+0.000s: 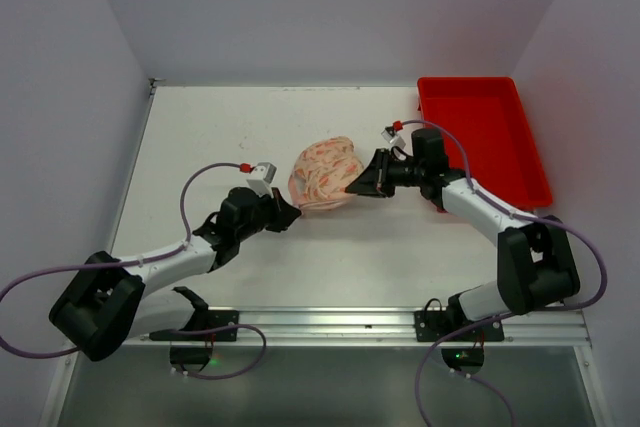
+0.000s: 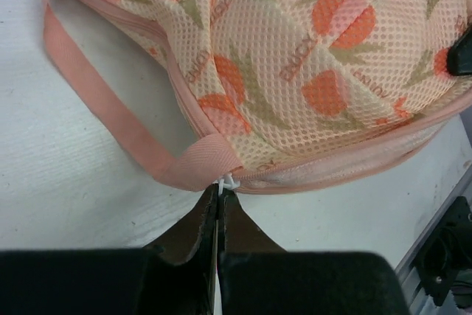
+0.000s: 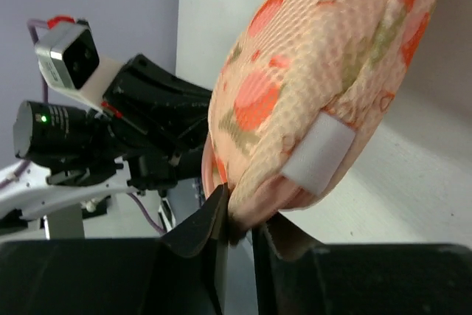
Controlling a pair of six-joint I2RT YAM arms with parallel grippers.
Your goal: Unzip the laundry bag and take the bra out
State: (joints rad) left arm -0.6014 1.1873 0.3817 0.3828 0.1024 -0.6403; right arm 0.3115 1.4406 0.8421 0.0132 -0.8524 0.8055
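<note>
Left gripper pinches the small white zipper pull at the left end of the laundry bag, and the right gripper is clamped on the fabric edge at the opposite end. The bag lies mid-table between them, with its long axis running left to right, so I judge the zip must run towards the right arm.

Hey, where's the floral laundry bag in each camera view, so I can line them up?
Top external: laundry bag mid-table, left of the red tray.
Left wrist: bag fills the upper frame, seam at the left gripper.
Right wrist: bag upper right, edge pinched in the right gripper.
Shared landmark: the left gripper, visible in all three.
</note>
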